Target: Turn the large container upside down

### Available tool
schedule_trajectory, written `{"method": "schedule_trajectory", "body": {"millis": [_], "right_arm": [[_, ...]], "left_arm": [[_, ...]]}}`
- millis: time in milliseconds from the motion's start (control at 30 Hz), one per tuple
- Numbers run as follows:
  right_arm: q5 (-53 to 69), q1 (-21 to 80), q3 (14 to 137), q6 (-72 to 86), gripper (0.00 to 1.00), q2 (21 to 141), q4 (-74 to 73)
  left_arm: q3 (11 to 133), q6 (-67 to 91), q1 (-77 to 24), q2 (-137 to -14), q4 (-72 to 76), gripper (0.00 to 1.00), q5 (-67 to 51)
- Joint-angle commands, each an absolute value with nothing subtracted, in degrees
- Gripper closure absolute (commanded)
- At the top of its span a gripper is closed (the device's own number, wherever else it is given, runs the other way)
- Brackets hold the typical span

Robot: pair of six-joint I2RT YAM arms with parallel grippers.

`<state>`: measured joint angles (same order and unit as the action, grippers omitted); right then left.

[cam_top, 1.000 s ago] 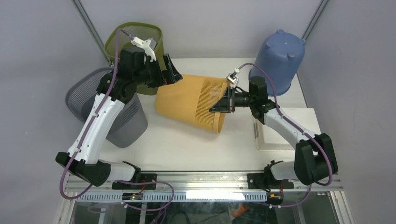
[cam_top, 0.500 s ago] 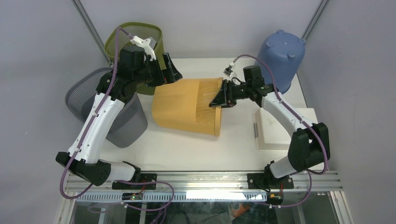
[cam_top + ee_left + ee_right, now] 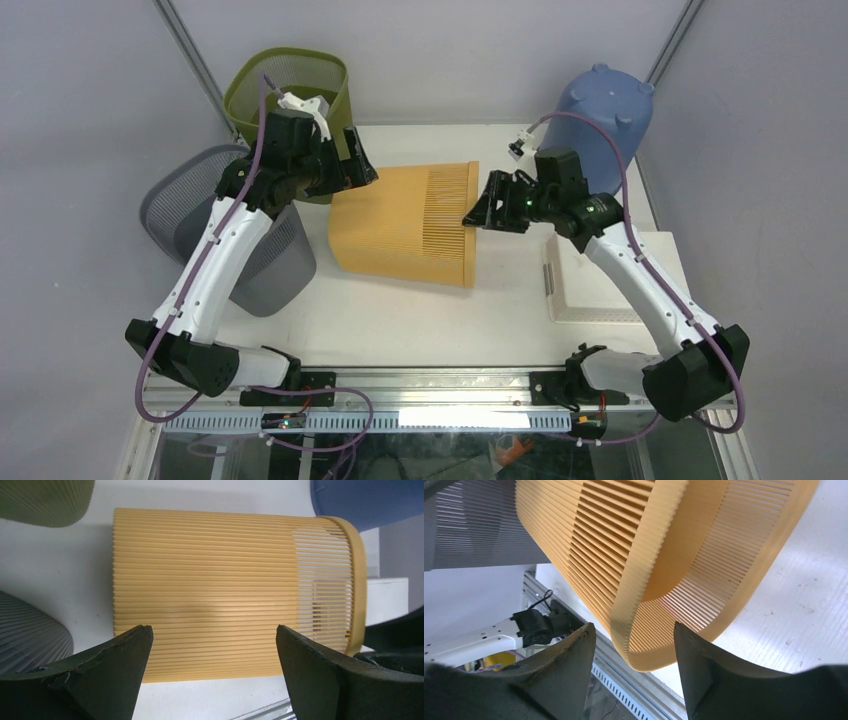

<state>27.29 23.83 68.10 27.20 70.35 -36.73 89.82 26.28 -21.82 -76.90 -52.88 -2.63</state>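
Note:
The large container [image 3: 405, 225] is a yellow slatted bin lying on its side mid-table, its open rim facing right and its base facing left. My left gripper [image 3: 362, 160] hovers open above the base end's far corner; in the left wrist view the container [image 3: 220, 590] lies beyond the open left gripper [image 3: 212, 628], untouched. My right gripper [image 3: 480, 212] is open just off the rim. In the right wrist view the container's [image 3: 624, 540] rim band runs ahead of the right gripper [image 3: 634, 625], with clear gaps to both fingers.
A green mesh basket [image 3: 290, 85] stands at the back left, and a grey mesh basket [image 3: 215, 230] leans at the left edge. At the back right a blue bin [image 3: 600, 125] sits upside down. A white tray [image 3: 600, 285] lies beside the right arm.
The right gripper opened, let go of the rim and drew back to the right. The yellow container stayed lying on its side. The left arm shifted slightly.

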Motion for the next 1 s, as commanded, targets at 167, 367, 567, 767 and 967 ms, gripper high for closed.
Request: {"method": "schedule_trajectory", "body": {"millis": [167, 367, 567, 767, 967], "right_arm": [[4.4, 34.5, 77.6, 31.9, 0.39, 73.4, -41.5], [-9.2, 40.5, 87.8, 33.4, 0.45, 80.3, -49.0], [-15.7, 42.3, 91.1, 32.8, 0.46, 83.2, -52.7], [-21.0, 42.3, 89.3, 33.1, 0.49, 80.8, -53.6], [-22.3, 41.6, 87.2, 32.9, 0.50, 79.1, -54.5]], "left_arm": [[86.7, 25.4, -16.4, -76.1, -51.1, 0.01, -0.2], [81.9, 26.3, -12.4, -76.4, -48.7, 0.01, -4.9], [79.9, 25.8, -11.9, -77.0, -48.1, 0.01, -7.1], [79.1, 24.6, -11.9, -78.6, -48.2, 0.01, -8.3], [79.0, 23.1, -11.9, -79.9, -48.0, 0.01, -11.7]]}}
